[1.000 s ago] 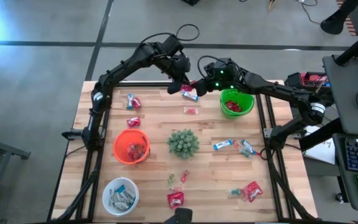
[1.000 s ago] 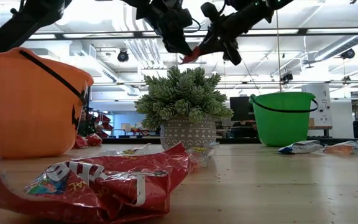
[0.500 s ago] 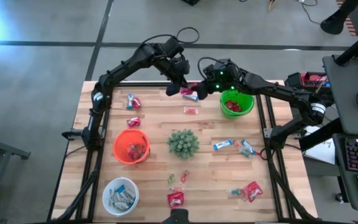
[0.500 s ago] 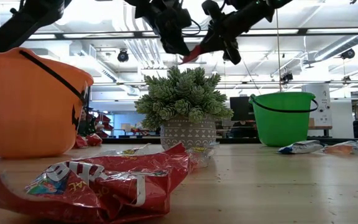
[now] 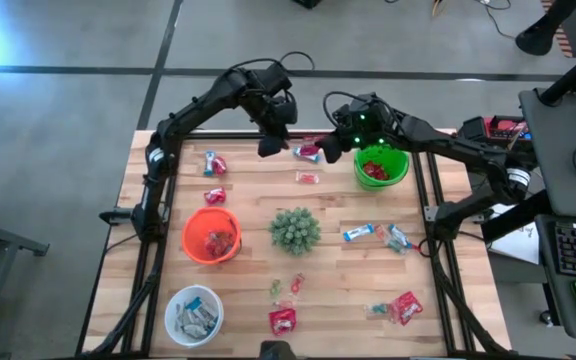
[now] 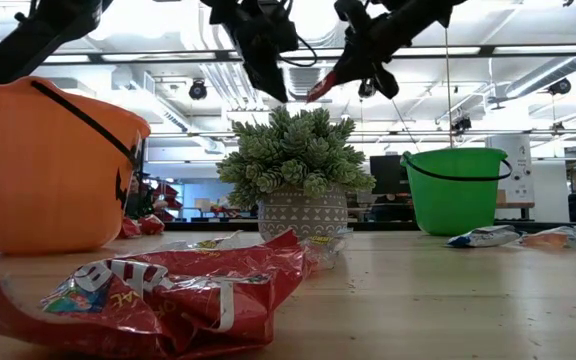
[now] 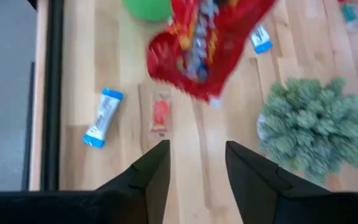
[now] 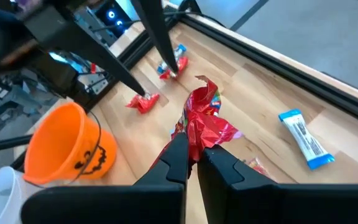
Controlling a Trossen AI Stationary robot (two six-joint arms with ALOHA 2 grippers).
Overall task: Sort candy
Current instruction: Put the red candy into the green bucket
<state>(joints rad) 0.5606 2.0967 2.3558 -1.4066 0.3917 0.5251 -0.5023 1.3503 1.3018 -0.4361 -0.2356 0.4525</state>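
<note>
Above the far edge of the table [image 5: 248, 250], the right gripper [image 8: 192, 154] hangs in the air, its jaws pinched on the lower end of a red candy packet [image 8: 202, 119] that stands up from them. The left gripper [image 7: 196, 163], jaws spread and empty, hovers just beside it; the packet hangs a short way beyond its fingertips. Below both, on the wood, lie a blue-and-white bar [image 7: 102, 117] and a small red sweet [image 7: 160, 114]. The green bowl [image 5: 382, 166] sits just beside the right jaws; the spiky plant [image 5: 295, 230] and orange bowl [image 5: 212, 236] stand farther off, with other sweets scattered around.
</note>
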